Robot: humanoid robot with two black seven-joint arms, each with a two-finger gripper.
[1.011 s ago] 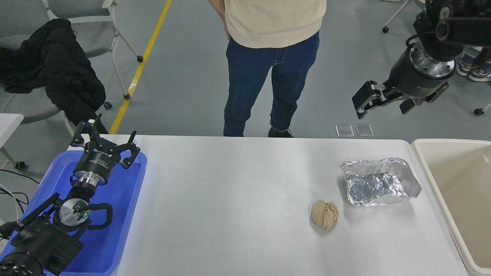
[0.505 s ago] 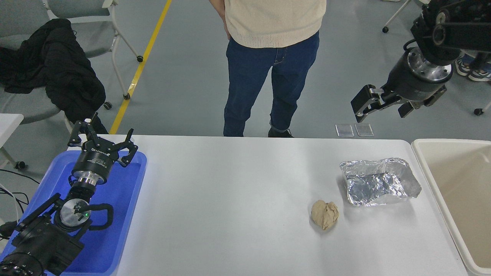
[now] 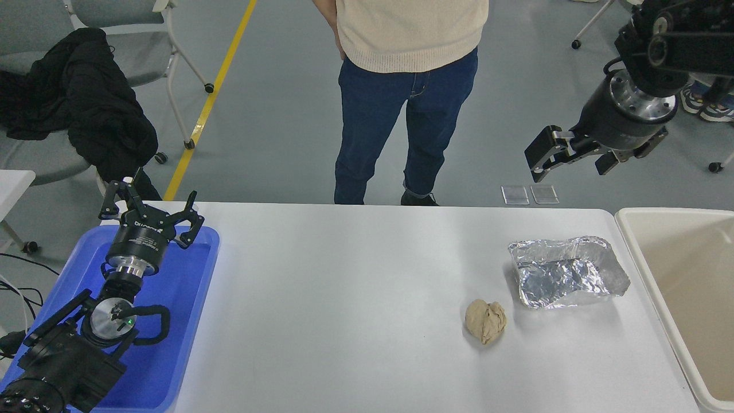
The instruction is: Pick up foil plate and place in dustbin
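Head view: the dustbin (image 3: 682, 275) at the table's (image 3: 344, 298) right edge shows only its bare cream inside, and only part of it is in view. On the left, the blue tray (image 3: 183, 321) has nothing lying in it that I can see; my left gripper (image 3: 150, 211) hangs above its far end, fingers spread open.

The foil plate (image 3: 566, 273) lies on the table near the dustbin, apart from its rim, open side up. Its long axis runs left to right across the table, tilting a little toward me at the right end. A tan paper ball (image 3: 486, 321) sits near its nearer left corner, not touching.

My right gripper (image 3: 567, 158) hangs high above the table, pointing left and down with its jaws apart and nothing between them. A person (image 3: 407, 97) stands at the far side.

Against half a second ago, my left gripper has crept slightly to the left; the right one, plate and ball sit as before.
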